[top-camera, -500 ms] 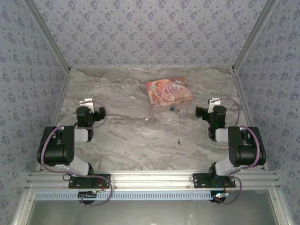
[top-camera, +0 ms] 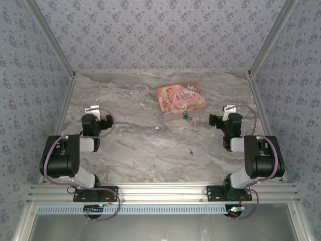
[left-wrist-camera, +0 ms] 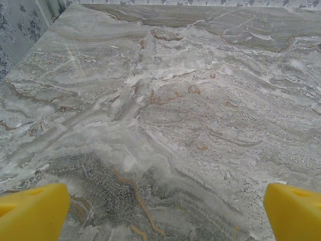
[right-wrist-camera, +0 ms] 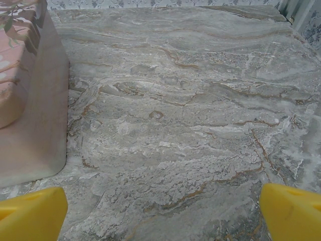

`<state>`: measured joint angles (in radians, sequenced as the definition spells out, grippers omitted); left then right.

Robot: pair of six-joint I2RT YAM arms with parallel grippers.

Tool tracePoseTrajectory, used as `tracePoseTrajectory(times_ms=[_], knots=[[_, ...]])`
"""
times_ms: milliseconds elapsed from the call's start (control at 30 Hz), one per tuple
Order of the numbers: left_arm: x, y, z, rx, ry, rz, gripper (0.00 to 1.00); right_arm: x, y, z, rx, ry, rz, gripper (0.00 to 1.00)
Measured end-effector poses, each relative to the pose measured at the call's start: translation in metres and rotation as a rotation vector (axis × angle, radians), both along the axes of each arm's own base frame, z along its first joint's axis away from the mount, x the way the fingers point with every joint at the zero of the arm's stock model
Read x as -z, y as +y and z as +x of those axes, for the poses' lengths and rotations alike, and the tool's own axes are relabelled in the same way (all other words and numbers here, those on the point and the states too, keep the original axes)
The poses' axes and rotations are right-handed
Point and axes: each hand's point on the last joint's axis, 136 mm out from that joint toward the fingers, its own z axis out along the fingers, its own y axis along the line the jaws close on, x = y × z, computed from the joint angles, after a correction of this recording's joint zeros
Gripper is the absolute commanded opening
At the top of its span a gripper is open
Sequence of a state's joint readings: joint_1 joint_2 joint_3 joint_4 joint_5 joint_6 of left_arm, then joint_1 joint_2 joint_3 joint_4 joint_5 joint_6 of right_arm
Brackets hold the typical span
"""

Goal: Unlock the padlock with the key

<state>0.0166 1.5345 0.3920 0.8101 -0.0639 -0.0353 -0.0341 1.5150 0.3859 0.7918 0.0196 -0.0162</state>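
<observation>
Rest pose, top and wrist views. Compare the picture from a moment earlier and you find nothing displaced: arms, key and padlock lie as they did, so you may judge the task not yet begun. The left gripper [top-camera: 98, 111] and right gripper [top-camera: 220, 113] sit folded back over the surface [top-camera: 135, 145], a flat, matt, grey-veined marble pattern. In each wrist view the blunt yellow fingers [left-wrist-camera: 30, 213] stand spread wide with nothing between them. Nearer you, the key [top-camera: 190, 150], a thin dark metal sliver, lies flat, well apart from both grippers. Beyond it, the padlock [top-camera: 185, 116], blue-teal bodied, rests against the near side of the pink box [top-camera: 180, 99], a flat illustrated rectangle. You cannot tell whether its shackle engages a hasp.
</observation>
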Motion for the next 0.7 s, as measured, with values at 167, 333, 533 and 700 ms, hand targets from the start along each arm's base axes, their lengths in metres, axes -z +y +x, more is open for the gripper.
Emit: tracePoseTrajectory(times_ms=[167,333,533,700], knots=[[0.000,0.001,0.000,-0.009,0.000,0.001,0.99,0.000,0.000,0.000,0.000,0.002,0.000,0.99],[-0.011,0.006,-0.004,-0.036,-0.011,0.003,0.99,-0.002,0.000,-0.003,0.000,0.030,0.001,0.97],[-0.071,0.016,-0.013,-0.123,-0.081,-0.075,0.99,-0.054,0.001,-0.008,0.009,-0.026,0.020,1.00],[-0.123,0.016,-0.008,-0.161,-0.126,-0.261,0.99,-0.091,0.023,-0.022,-0.019,-0.025,0.073,1.00]])
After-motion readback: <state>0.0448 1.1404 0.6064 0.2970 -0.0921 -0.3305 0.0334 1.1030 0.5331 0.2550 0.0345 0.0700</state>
